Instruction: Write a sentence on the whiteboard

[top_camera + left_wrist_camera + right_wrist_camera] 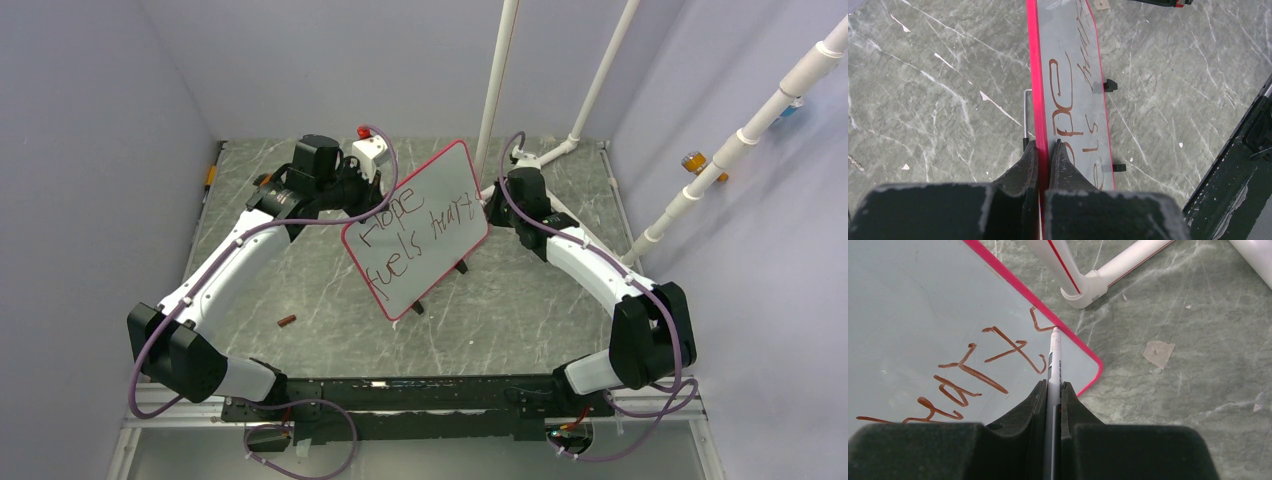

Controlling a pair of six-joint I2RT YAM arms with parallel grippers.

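Whiteboard is held tilted at mid-counter, between the arms. Left hand is clamped on its red frame edge. Right hand is closed on a marker. The marker tip touches the board at the last stroke of the sentence, close to the frame.

The whiteboard has a smooth, faintly glossy pale face in a shiny red-pink plastic frame. The bench looks like matt grey-green marble, veined white. The left fingers are matt black plastic, scuffed pale at the edges. The marker and pipes are smooth white plastic.
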